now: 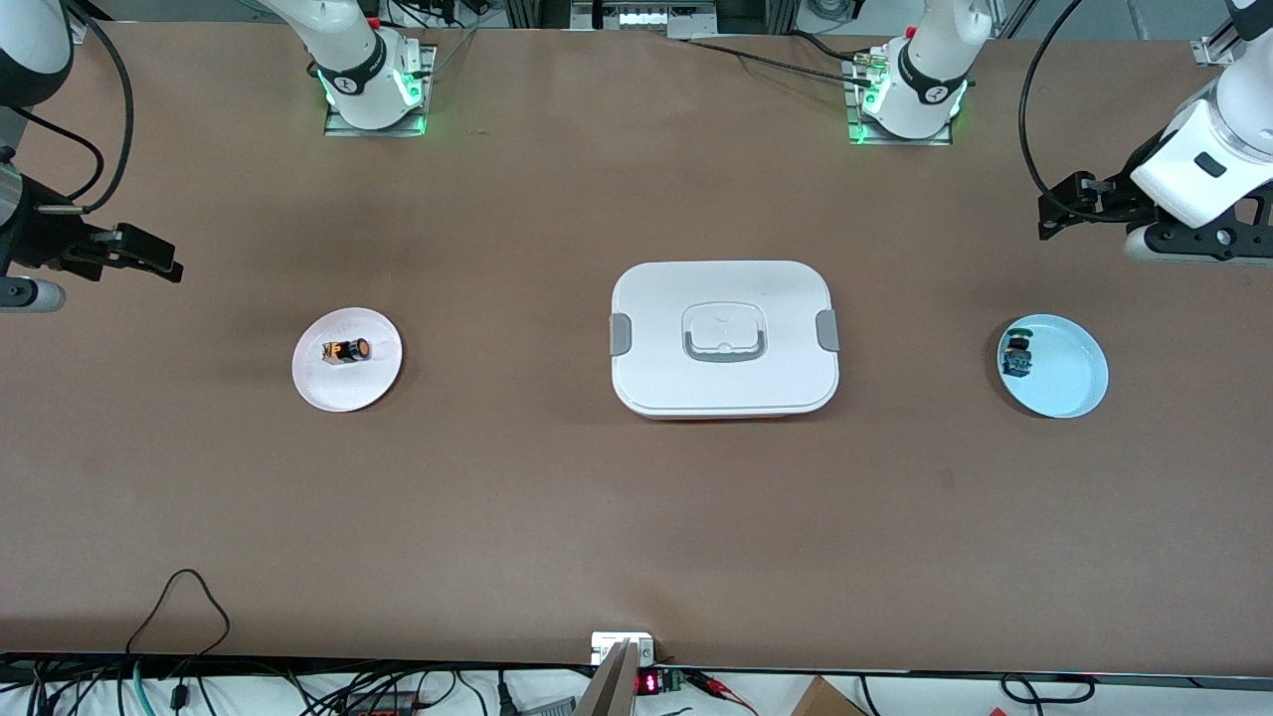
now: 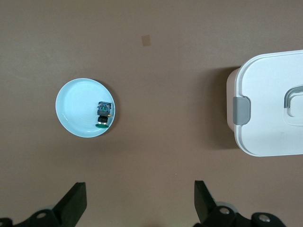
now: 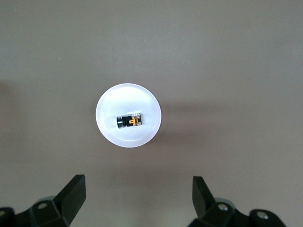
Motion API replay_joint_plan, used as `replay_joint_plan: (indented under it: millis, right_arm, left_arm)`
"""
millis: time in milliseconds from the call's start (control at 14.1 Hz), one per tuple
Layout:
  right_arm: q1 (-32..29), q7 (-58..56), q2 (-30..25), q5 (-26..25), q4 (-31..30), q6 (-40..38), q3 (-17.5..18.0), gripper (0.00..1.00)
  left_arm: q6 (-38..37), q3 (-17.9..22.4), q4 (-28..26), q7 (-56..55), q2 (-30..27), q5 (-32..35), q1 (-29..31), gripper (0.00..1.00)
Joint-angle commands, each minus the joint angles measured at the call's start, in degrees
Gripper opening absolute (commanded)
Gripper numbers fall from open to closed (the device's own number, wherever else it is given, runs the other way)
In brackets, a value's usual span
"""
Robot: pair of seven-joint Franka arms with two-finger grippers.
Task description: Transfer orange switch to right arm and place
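You have the brown table (image 1: 557, 497) with a closed white box (image 1: 724, 339) in its middle. Toward the right arm's end lies a pink plate (image 1: 347, 360), toward the left arm's end a blue plate (image 1: 1052, 366).

The left gripper (image 1: 1062, 204) hangs over the table at its own end, above the blue plate, and its fingers (image 2: 72, 203) stand wide apart and hold nothing. The right gripper (image 1: 149, 254) hangs over its end of the table, fingers (image 3: 71, 196) also wide and empty.

The orange switch (image 1: 346, 351) lies on its side in the pink plate, its long axis running along the table's length. So it is near the right gripper and well apart from the left one, which has only the small green-topped part (image 1: 1017, 356) below it.
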Motion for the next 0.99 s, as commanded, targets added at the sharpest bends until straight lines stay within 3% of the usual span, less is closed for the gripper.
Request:
replay_joint_plan:
  millis: [0, 923]
  right_arm:
    - [-1.0, 1.0, -1.0, 0.9, 0.3, 0.4, 0.8, 1.0]
    - [-0.5, 0.2, -1.2, 0.3, 3.3, -3.6, 1.3, 1.0]
  left_arm:
    - [-1.5, -0.1, 2.1, -0.9, 1.1, 1.1, -0.1, 1.0]
    - [-1.4, -0.1, 2.1, -0.9, 1.1, 1.1, -0.1, 1.0]
